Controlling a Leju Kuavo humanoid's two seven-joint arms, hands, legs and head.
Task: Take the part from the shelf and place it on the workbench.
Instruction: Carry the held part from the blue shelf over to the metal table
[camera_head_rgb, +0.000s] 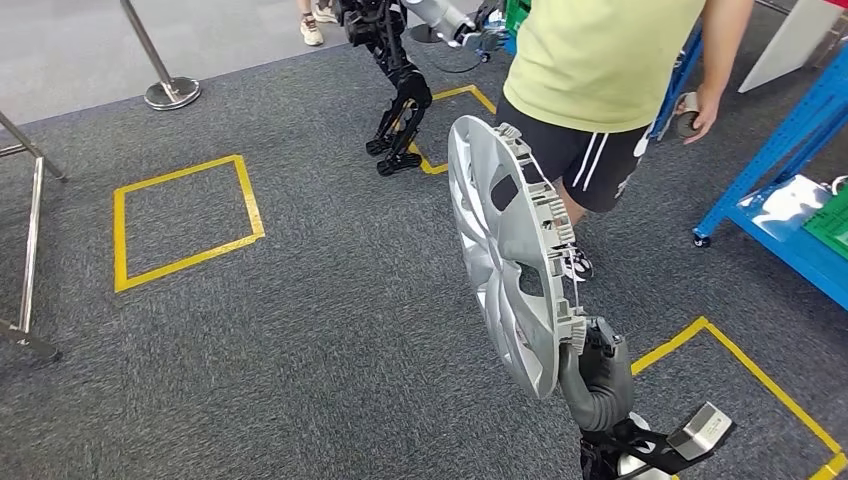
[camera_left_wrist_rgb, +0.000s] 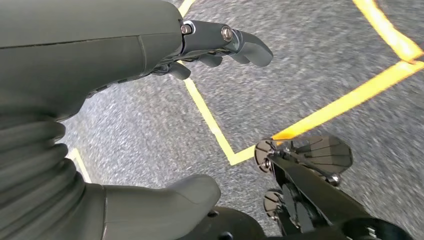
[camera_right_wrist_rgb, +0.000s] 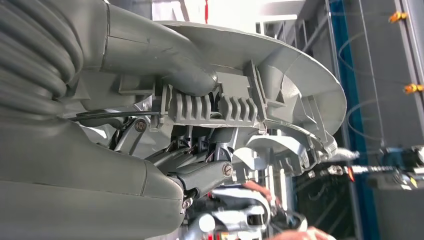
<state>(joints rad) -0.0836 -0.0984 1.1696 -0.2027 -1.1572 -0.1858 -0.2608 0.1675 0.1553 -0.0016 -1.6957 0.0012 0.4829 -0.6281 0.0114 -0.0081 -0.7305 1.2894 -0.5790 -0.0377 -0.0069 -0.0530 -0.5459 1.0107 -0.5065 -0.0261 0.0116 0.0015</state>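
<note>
Dark grey carpet (camera_head_rgb: 300, 330) covers the floor, with a strip of paler grey floor (camera_head_rgb: 80, 40) beyond it at the far side. Yellow tape marks a square outline (camera_head_rgb: 185, 222) on the carpet, and further yellow tape lines (camera_head_rgb: 745, 365) run near the right. A stanchion post with a round metal base (camera_head_rgb: 171, 93) stands at the carpet's far edge, and a metal rail (camera_head_rgb: 28, 250) rises at the left. A blue metal shelf frame (camera_head_rgb: 775, 165) stands at the right.
</note>
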